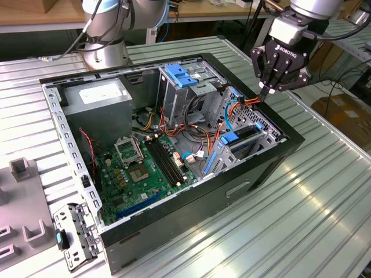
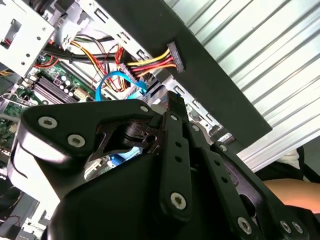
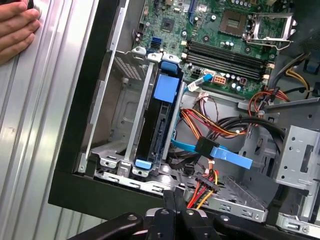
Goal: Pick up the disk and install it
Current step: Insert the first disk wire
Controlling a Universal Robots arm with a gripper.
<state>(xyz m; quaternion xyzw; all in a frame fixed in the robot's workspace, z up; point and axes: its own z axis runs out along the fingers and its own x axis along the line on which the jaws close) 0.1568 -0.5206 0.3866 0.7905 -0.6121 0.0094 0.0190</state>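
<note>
Arm (image 1: 310, 7) over open black computer case (image 1: 191, 208).
We see the end effector (image 1: 265, 91) pointing down, fingers pinched together, near the seated blue-framed black disk (image 3: 150, 120).

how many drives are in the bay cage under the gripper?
1. The disk, in its blue carrier, sits in the cage slot nearer the motherboard; the slot beside it, toward the case wall, looks empty. The taller cage may hide more.

Shiny ribbed metal table (image 1: 324, 202), matt black case (image 1: 255, 179) — plastic-framed disk (image 3: 152, 125)
</note>
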